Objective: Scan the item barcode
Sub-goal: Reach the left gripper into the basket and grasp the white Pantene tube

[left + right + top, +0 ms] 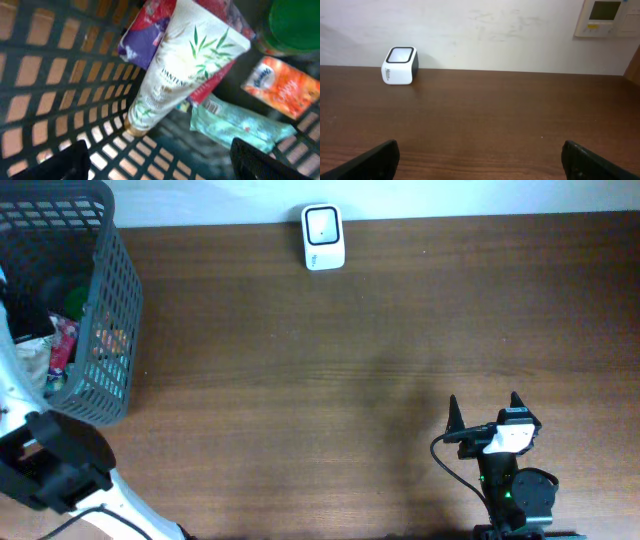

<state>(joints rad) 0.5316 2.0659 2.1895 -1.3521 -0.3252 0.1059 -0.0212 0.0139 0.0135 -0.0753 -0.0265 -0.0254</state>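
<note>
Left gripper (160,162) hangs inside the grey mesh basket (110,300) at the table's (300,380) left end, jaws spread wide with nothing between them; its two dark fingertips (55,162) show only at the bottom corners of the wrist view. Below it lies a pile of goods, none of them touched. A white tube (175,75) printed with green leaves lies aslant on top, cap end down towards the basket floor. It rests over a purple packet (145,45) and a red packet (220,75). Right of the tube's lower end lies a pale teal soft pack (235,125), then an orange packet (282,87), and at the upper right a green-topped container (295,22) (blurred, so its kind cannot be told).

Further right, the white barcode scanner (323,237) stands alone at the table's far edge against the wall, well apart from the basket and from both arms.

Right gripper (483,412) sits low over bare wood near the front right of the table, jaws wide apart and empty, its camera facing the scanner. On the wall at upper right in that view hangs a beige control panel (605,17).
</note>
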